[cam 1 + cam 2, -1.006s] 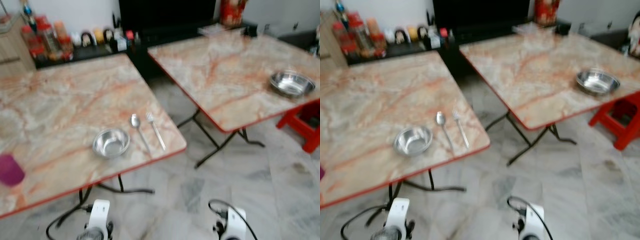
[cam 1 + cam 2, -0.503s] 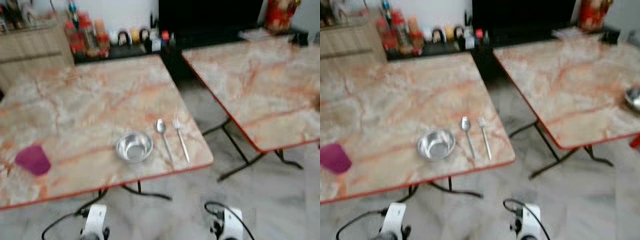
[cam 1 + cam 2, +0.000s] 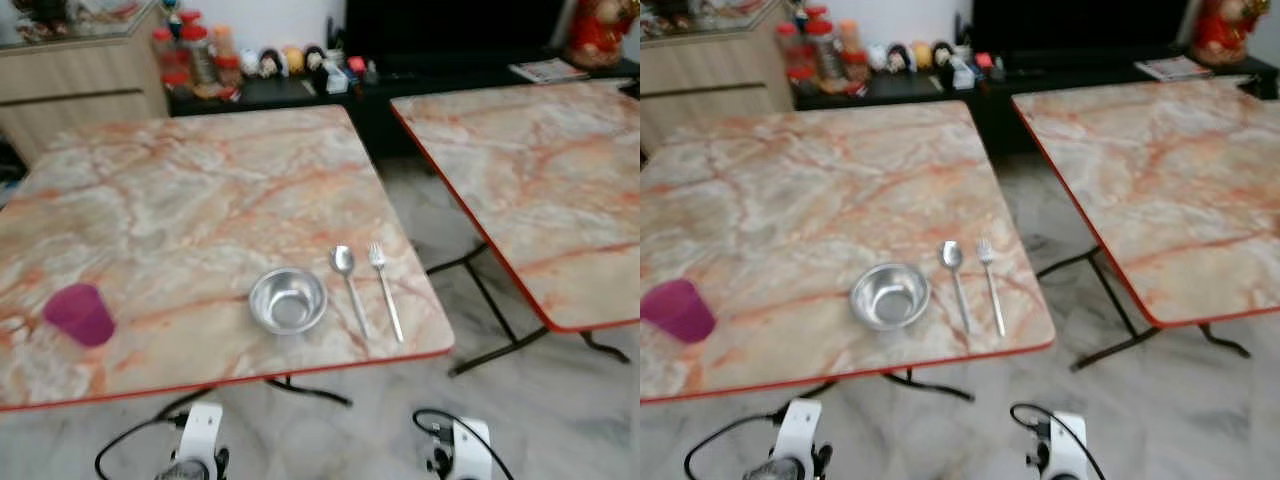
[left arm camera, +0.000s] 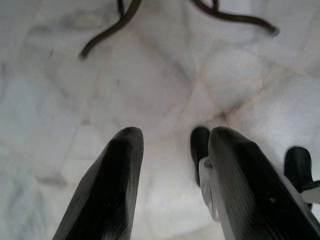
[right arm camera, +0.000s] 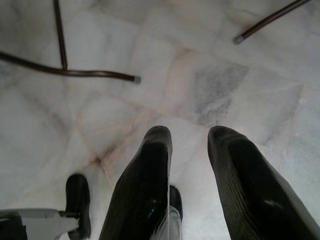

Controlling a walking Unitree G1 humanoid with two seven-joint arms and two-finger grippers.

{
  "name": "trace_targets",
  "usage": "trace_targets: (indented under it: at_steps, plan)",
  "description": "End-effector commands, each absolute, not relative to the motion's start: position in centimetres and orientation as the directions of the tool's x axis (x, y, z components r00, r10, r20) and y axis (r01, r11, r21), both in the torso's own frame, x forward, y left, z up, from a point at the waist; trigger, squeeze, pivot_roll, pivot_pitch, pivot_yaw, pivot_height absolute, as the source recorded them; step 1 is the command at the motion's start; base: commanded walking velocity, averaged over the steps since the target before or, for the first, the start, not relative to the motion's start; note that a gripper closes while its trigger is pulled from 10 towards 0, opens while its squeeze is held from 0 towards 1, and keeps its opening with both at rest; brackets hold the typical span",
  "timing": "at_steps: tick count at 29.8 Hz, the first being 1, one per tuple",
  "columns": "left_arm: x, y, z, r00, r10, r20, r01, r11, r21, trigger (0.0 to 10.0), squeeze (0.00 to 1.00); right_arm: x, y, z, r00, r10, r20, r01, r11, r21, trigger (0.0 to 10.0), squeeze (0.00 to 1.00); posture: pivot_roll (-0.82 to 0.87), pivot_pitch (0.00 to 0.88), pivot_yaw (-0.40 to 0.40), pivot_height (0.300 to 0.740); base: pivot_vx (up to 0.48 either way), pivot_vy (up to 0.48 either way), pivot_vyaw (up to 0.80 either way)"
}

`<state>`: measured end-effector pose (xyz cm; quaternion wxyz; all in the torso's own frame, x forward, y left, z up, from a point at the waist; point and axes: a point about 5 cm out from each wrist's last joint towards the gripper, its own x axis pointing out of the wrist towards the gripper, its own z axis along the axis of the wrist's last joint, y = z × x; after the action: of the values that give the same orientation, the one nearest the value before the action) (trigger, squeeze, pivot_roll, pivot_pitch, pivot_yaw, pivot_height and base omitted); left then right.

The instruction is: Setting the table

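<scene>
On the near marble table (image 3: 180,200) a steel bowl (image 3: 288,300) sits close to the front edge. A spoon (image 3: 348,282) and a fork (image 3: 385,296) lie side by side just right of the bowl. A purple cup (image 3: 79,314) stands near the table's front left. Both arms hang low in front of the table. My left gripper (image 4: 172,145) is open over the marble floor, with nothing between its fingers. My right gripper (image 5: 190,142) is also open above the floor and holds nothing.
A second marble table (image 3: 540,170) stands to the right, with a floor gap (image 3: 440,240) between the two. Black folding legs (image 3: 480,350) reach into that gap. A low dark shelf (image 3: 300,85) with jars and figurines and a wooden cabinet (image 3: 80,80) line the back wall.
The whole picture has slid to the right, so the camera has turned left. The purple cup has come fully into view; the far table's bowl and red stool have dropped out.
</scene>
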<state>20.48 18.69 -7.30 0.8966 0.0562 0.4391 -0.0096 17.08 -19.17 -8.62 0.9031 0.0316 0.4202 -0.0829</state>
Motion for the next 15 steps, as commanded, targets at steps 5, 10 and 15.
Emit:
trace_targets:
  at_steps: [5,10,15]
  plan:
    - [19.57,19.1,-7.76,0.588,0.048,-0.807,0.049,0.994,0.095,10.0,0.0,17.1,-18.94,-8.66,0.629,-0.114,-0.769,0.171,0.985,-0.007,10.0,0.0,-0.01,0.0,0.004,0.74,0.0,0.0,0.67]
    - [19.1,19.41,-7.94,0.583,0.063,-0.81,0.037,0.994,0.104,10.0,0.0,17.09,-18.87,-8.69,0.626,-0.117,-0.771,0.18,0.984,-0.002,10.0,0.0,0.0,0.0,0.0,0.74,0.0,0.0,0.2]
    - [19.21,19.65,-7.79,0.604,0.064,-0.794,0.033,0.994,0.106,10.0,0.0,17.06,-18.85,-8.71,0.625,-0.119,-0.772,0.193,0.981,0.004,10.0,0.0,0.0,0.0,0.0,0.74,0.0,0.0,0.0]
